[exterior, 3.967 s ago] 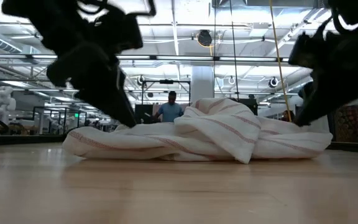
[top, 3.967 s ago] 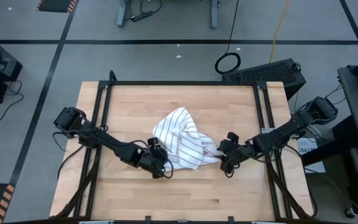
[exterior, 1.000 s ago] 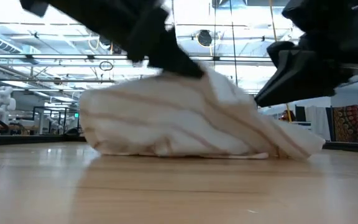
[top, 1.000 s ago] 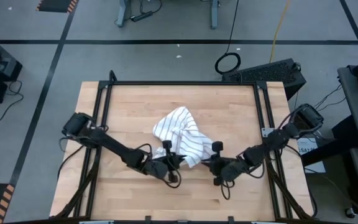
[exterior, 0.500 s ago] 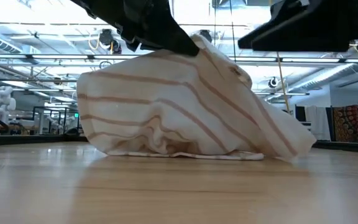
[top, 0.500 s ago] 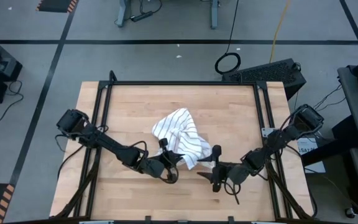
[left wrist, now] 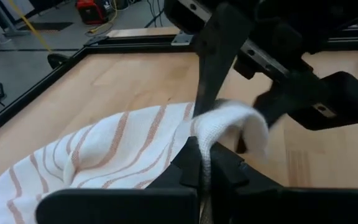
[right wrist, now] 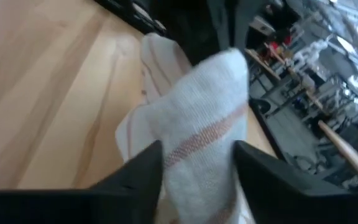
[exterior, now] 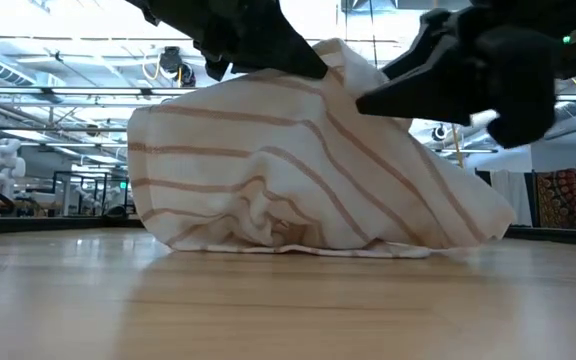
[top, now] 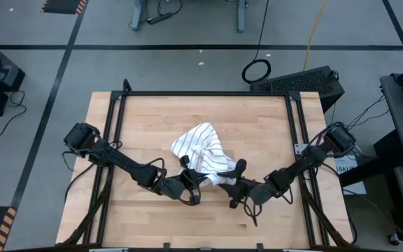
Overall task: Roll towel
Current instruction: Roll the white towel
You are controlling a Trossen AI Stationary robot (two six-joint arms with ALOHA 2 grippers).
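Observation:
The towel (top: pixel 200 148), white with narrow dark stripes, lies bunched at the table's middle. Its near part is raised into a peak (exterior: pixel 340 52), while its lower folds (exterior: pixel 288 240) rest on the wood. My left gripper (top: pixel 203 177) is shut on the raised part at the heap's near side. My right gripper (top: pixel 235 172) comes in from the right, just beside the left one. Its fingers stand on both sides of the same raised fold (right wrist: pixel 197 118), still closing on the cloth. My left gripper pinches a raised fold of the towel's near part (left wrist: pixel 209 140) between its two fingers, coming nearly level from the table's left. Several layers seem caught. The cloth hangs down from the fingers to the table. My right gripper has the rounded fold of cloth (right wrist: pixel 194 134) between its two fingers (right wrist: pixel 145 163), the cloth filling the gap. It comes nearly level from the table's right, next to the left gripper's hold. The fold stands lifted, with the towel's remainder on the table.
A black frame rail (top: pixel 205 93) runs around the wooden table. Bare wood (top: pixel 208 224) lies between the grippers and the near edge, and more bare wood (top: pixel 145 119) lies left and far of the towel.
My left gripper has risen a little with its fold, pulling the towel's near part up into a taller peak; the lower folds stayed on the table. My right gripper opened wide, turned, moved toward the raised fold and narrowed around it.

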